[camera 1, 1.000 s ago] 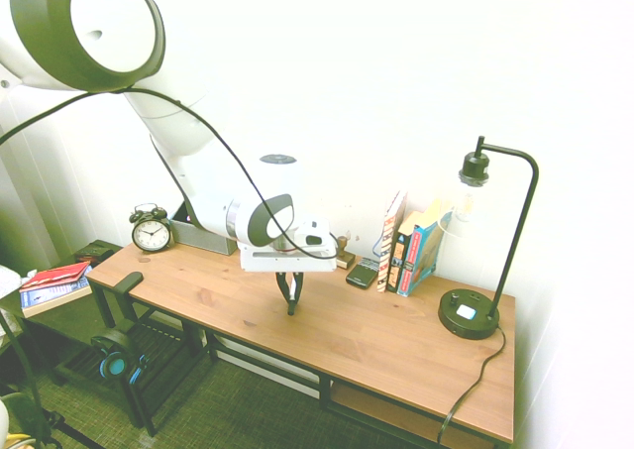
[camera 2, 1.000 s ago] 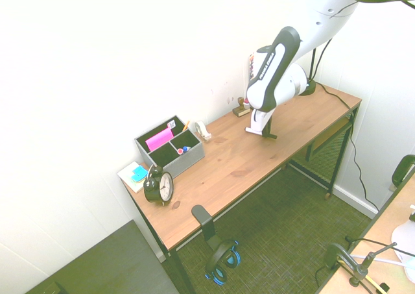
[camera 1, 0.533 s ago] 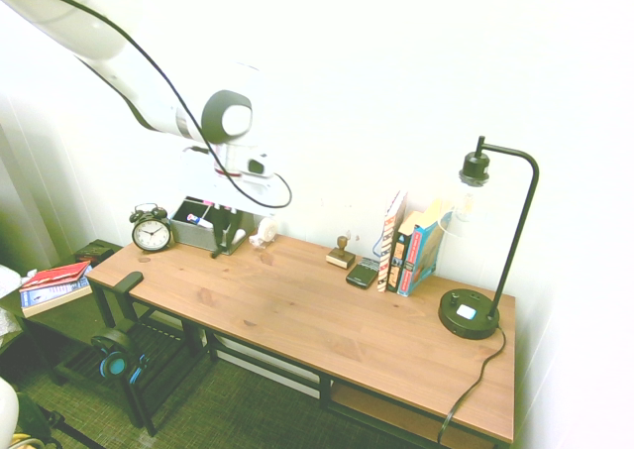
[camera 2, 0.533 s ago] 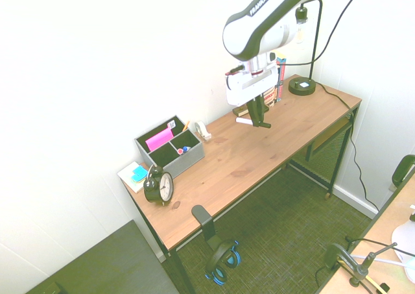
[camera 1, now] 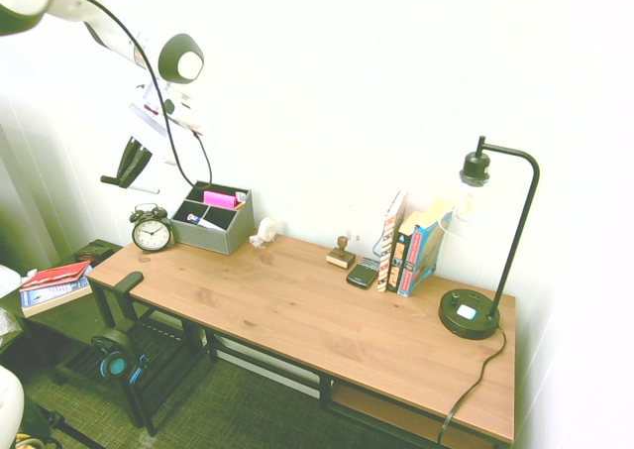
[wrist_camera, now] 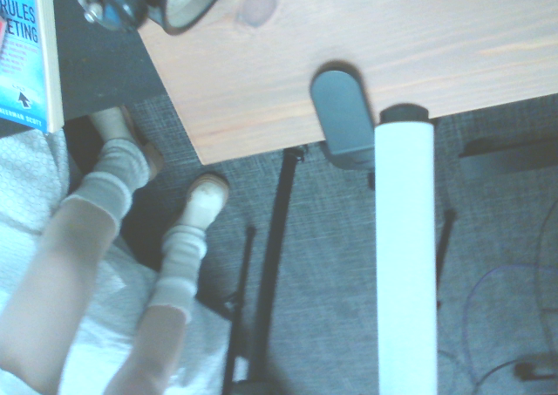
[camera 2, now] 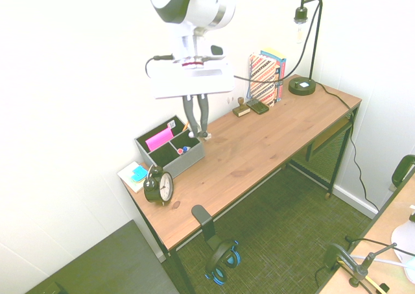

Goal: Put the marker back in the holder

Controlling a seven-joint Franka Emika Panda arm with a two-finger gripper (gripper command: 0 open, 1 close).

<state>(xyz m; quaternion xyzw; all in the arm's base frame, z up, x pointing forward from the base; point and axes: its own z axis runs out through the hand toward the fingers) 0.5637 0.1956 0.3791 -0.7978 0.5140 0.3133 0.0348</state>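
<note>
My gripper (camera 1: 119, 178) hangs high in the air off the desk's left end, above the alarm clock, shut on the marker. The marker (wrist_camera: 405, 264) shows in the wrist view as a long white barrel with a dark end, held out over the desk's edge and the floor. In the second exterior view the gripper (camera 2: 196, 132) points down, and a bit of the marker (camera 2: 203, 136) sticks out at its fingertips. The grey holder (camera 1: 226, 233) stands at the back left of the desk, below and to the right of the gripper; a pink pad and some pens sit in its compartments.
A black alarm clock (camera 1: 152, 231) stands left of the holder. Books (camera 1: 411, 246), a lamp (camera 1: 472, 310), a stamp (camera 1: 341, 253) and a phone (camera 1: 362, 273) line the back right. Headphones (camera 2: 220, 258) hang off the desk's end. A person's legs (wrist_camera: 113, 238) are near that corner.
The arm has swung from the middle of the desk to its left end and risen well above it, carrying the marker past the holder.
</note>
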